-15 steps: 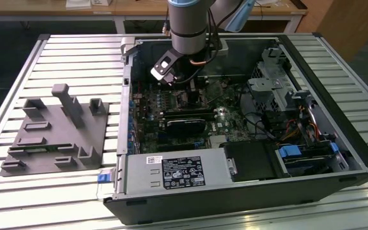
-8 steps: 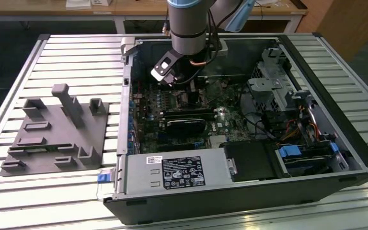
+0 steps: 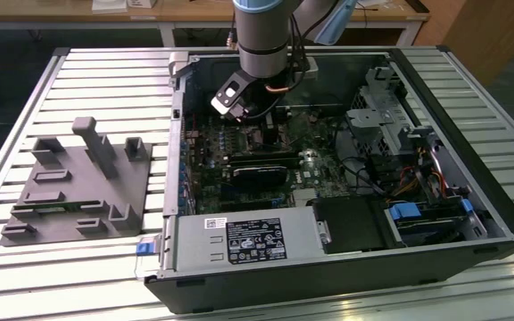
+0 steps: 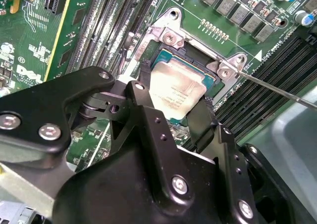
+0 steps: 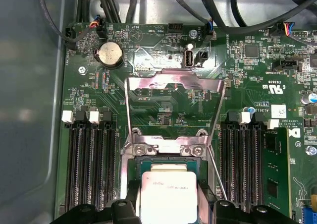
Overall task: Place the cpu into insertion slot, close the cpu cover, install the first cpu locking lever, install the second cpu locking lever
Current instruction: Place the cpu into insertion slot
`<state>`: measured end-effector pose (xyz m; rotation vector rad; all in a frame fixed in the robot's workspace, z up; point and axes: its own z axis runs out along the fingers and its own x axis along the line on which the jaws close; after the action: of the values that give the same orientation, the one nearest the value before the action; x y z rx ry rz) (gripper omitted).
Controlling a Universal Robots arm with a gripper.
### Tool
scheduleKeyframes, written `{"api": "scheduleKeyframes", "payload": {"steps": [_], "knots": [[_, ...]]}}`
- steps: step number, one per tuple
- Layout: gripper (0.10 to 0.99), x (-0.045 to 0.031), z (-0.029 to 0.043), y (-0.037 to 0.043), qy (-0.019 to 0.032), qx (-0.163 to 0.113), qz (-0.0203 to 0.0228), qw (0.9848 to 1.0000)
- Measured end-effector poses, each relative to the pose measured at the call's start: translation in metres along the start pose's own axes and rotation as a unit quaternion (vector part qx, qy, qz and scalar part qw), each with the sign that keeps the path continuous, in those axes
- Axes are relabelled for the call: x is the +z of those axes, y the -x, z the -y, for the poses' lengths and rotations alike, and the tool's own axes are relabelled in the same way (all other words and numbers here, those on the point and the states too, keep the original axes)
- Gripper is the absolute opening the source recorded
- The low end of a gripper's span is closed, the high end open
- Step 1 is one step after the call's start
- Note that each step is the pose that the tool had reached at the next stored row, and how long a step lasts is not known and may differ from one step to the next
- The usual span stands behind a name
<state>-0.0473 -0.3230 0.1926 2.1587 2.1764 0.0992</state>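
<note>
In both wrist views the pale silver cpu lies between my black fingers, over the dark insertion slot and very close to it. My gripper is shut on two opposite edges of the chip. The cpu cover stands swung open beyond the socket, its square cut-out showing the board behind. Thin wire locking levers stick up, unlatched. In the exterior view the gripper reaches down into the open computer case.
Black memory slots flank the socket on both sides. A power supply box fills the case's near end, and a drive cage and cables sit at the exterior view's right. A grey fixture rests on the slatted table.
</note>
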Motion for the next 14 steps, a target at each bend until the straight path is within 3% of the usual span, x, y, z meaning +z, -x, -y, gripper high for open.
{"api": "scheduleKeyframes", "payload": {"steps": [8, 9, 14], "knots": [[0.553, 0.0003, 0.0000, -0.0001, 0.0001, 0.000, -0.0001, 1.0000], [0.616, 0.0003, 0.0000, 0.0000, 0.0001, 0.000, -0.0001, 1.0000], [0.616, -0.0016, -0.0002, -0.0001, 0.0001, 0.000, -0.0002, 1.0000]]}}
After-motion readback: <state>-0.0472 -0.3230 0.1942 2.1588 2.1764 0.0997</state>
